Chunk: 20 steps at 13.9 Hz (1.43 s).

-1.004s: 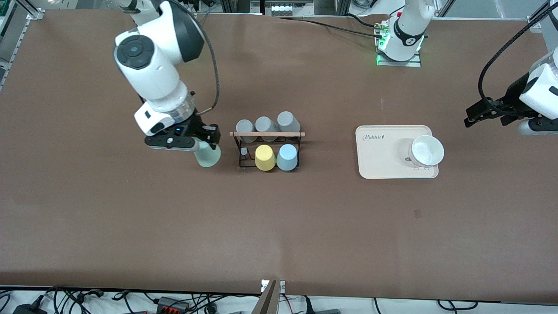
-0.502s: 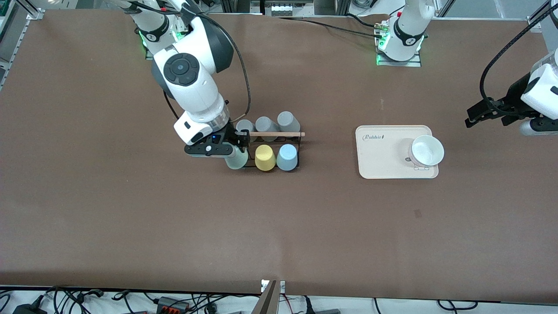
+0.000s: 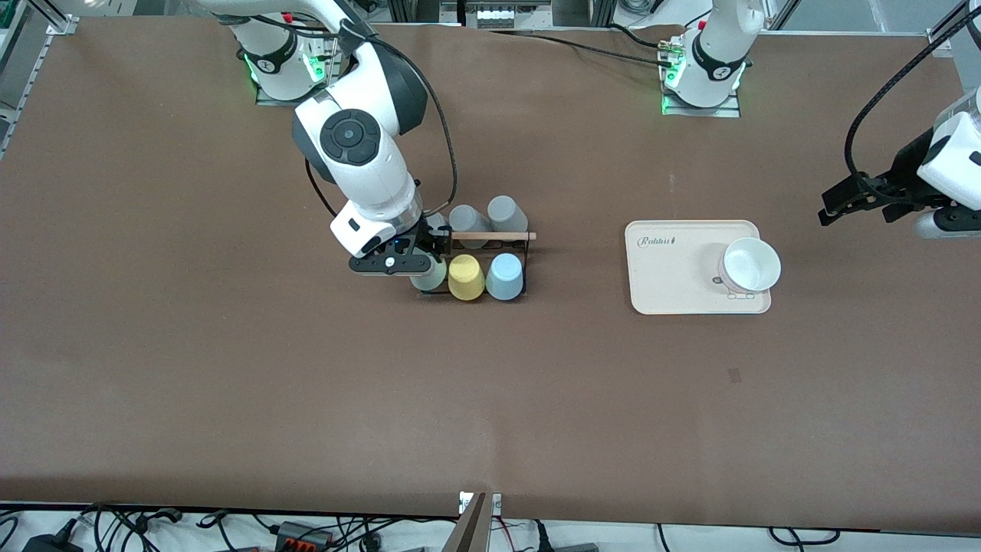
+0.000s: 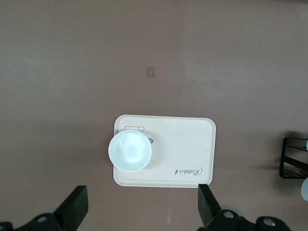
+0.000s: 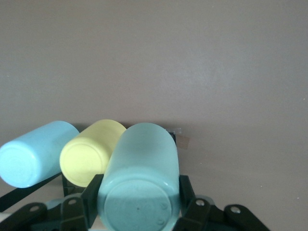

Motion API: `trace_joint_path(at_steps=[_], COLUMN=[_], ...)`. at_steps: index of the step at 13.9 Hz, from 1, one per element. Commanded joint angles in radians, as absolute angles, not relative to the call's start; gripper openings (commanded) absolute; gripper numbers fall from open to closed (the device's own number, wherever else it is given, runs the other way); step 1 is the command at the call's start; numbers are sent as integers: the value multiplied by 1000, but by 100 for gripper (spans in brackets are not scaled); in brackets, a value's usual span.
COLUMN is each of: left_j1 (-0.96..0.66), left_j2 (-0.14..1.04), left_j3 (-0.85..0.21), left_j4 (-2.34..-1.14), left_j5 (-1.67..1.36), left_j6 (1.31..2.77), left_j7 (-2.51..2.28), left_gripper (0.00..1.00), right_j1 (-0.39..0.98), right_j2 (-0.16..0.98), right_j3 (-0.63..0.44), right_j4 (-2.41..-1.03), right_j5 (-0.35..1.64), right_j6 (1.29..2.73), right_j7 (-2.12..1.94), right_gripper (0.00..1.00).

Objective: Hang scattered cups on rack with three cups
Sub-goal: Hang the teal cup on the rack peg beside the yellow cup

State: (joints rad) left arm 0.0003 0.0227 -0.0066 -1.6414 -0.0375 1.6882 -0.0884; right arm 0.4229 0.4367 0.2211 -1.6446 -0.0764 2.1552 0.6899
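I'm hanging the green cup [image 5: 139, 178], pinched in my right gripper [image 3: 418, 264], beside the rack's [image 3: 490, 236] yellow cup [image 3: 465, 277]; next, lower squarely onto its peg. Left gripper [image 4: 139, 211] waits, fingers spread.

From the high front camera you look down across the whole brown table [image 3: 230, 383] toward both bases. Your left wrist camera looks straight down from well above the beige rounded tray [image 4: 187, 144], shared with the front view. Your right wrist camera sits close against the pale sage-green tumbler [image 5: 139, 178].

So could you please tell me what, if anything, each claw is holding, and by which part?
The right claw grips the green cup across its sides near the base, at the rack. The left claw is open and holds nothing.
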Motion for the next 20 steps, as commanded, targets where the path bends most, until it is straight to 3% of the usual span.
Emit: trace_joint_path(at_steps=[1, 7, 11, 13, 18, 20], left_j1=[5, -2, 2, 3, 5, 5], left_j2=[17, 17, 17, 17, 17, 17], left_j3=[-11, -14, -14, -14, -12, -12], left_j4=[-1637, -1638, -1637, -1637, -1638, -1637], left_j5=[-11, 6, 2, -12, -14, -12], left_j6=[1690, 1689, 1690, 1693, 1703, 1703], left_j7=[-81, -81, -80, -80, -71, -66], left_gripper=[100, 100, 100, 100, 100, 100], right_j1=[430, 431, 437, 439, 448, 446], right_j2=[431, 460, 480, 489, 506, 511], right_j3=[218, 219, 218, 218, 218, 218], right_j4=[-1655, -1655, -1654, -1654, -1649, -1651], right_j5=[-91, -90, -89, -86, -86, -86], right_j6=[2145, 2145, 2151, 2155, 2163, 2166], right_j7=[698, 699, 704, 709, 710, 709], right_gripper=[16, 16, 22, 36, 40, 60])
